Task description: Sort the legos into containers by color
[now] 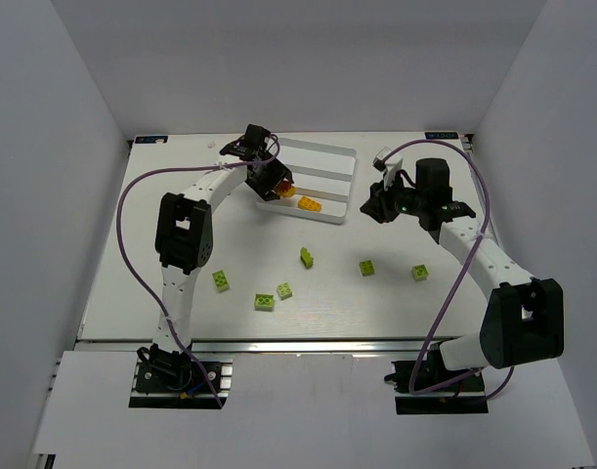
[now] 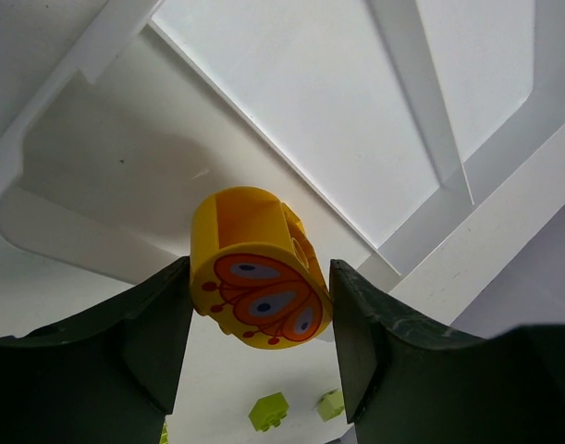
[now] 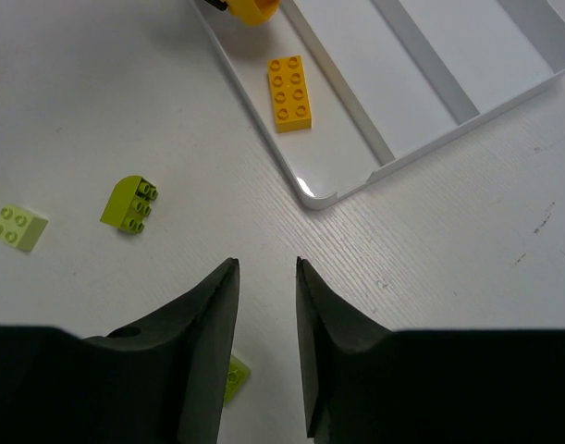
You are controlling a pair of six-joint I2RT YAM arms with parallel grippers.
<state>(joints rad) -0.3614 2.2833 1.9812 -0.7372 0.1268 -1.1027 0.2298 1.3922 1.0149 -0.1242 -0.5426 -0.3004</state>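
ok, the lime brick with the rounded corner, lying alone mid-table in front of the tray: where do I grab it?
Come straight down on the rounded lime brick. It looks tipped on its side, studs pointing sideways, so close the jaws across the studded face and the flat face opposite. Avoid the curved corner, where the jaws would likely slide off.

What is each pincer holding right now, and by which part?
Left pincer grips the round yellow-orange brick by its curved sides; right pincer holds nothing.
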